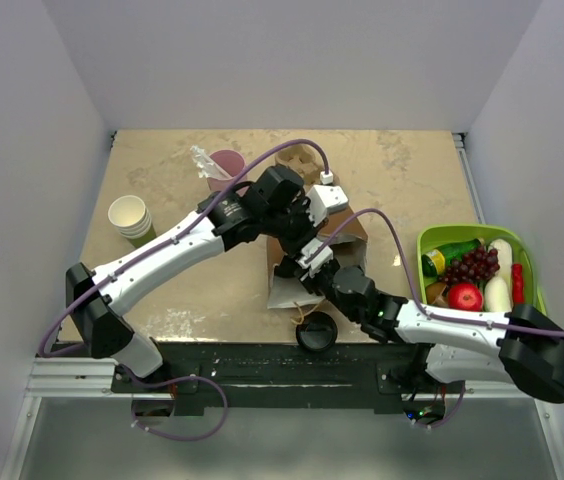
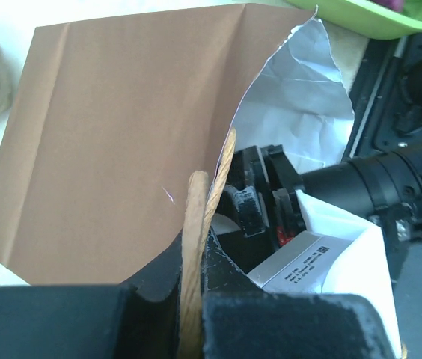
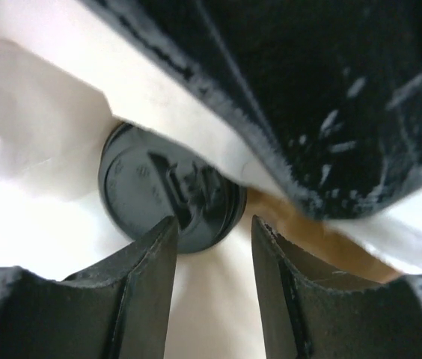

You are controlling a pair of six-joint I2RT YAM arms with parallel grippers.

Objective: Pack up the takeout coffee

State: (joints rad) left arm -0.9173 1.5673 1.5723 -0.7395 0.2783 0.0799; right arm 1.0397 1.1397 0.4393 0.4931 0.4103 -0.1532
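"Right wrist view: where's the takeout coffee [image 3: 170,198]?"
"Inside the paper bag [image 2: 121,134], lid facing the right gripper's [image 3: 212,232] spread, empty fingers [image 3: 147,284], just beyond their tips. Meanwhile the left gripper [image 2: 193,314] pinches the rope handle [image 2: 196,224]."

This is a robot lab test cell, not a home or a shop. Plain white walls [image 1: 22,150] box in a tan table [image 1: 402,170] on three sides. Two arms [image 1: 162,255] are fixed to a metal rail [image 1: 72,378] at the near edge, with purple cables [image 1: 292,145] looping loose. The props look staged: a bag [image 1: 350,245], stacked cups [image 1: 130,218] and a green basket [image 1: 442,232] of fruit.
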